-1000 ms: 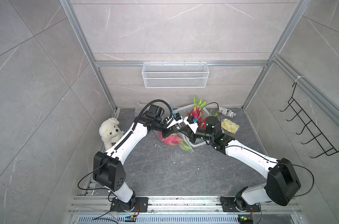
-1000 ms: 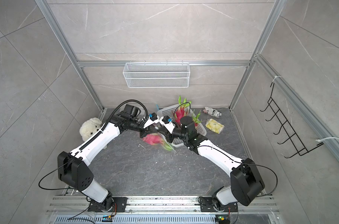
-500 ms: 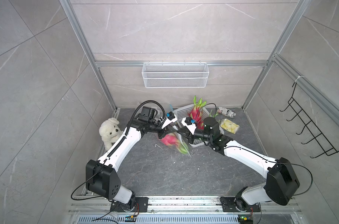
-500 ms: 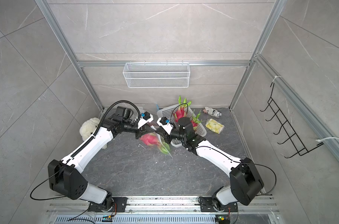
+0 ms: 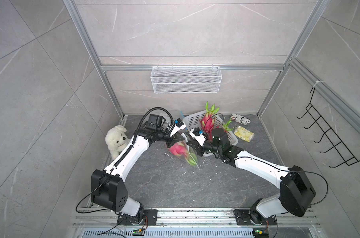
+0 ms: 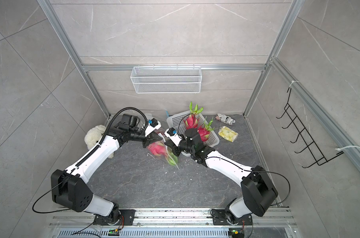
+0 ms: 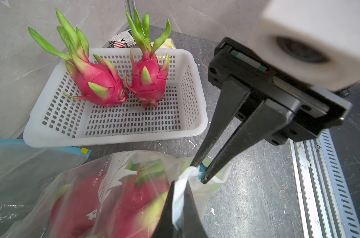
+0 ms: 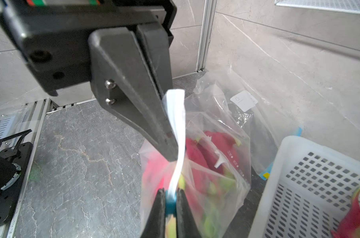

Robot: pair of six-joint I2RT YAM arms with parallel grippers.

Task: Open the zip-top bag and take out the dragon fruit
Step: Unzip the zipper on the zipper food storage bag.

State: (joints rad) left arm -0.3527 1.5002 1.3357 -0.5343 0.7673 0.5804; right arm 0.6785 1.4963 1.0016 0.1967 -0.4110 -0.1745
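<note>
While left fingers (image 7: 164,218) and right fingers (image 7: 220,123) clench 1 bag (image 7: 113,181) | bagged dragon fruit (image 7: 131,206): 2 | basket (image 7: 113,136): 2

Twin white-and-black robot arms with wedge-fingered grippers

The left arm (image 5: 131,152) and right arm (image 5: 257,167) wear glossy white shells over their long links, joined by boxy matte-black joint housings (image 5: 109,191), the left one's face dotted with small holes. Each arm stands on a black base plate (image 5: 152,216). A ribbed black hose (image 5: 156,107) arches over the left wrist, and a thin black cable (image 5: 326,186) loops from the right shoulder. The left gripper (image 8: 172,157) has tapered dark-grey fingers, one carrying two silver screws. The right gripper (image 7: 201,173) has a black block body marked with a thin red-and-green stripe, under a white camera housing (image 7: 319,26) with a round dark lens port.
</note>
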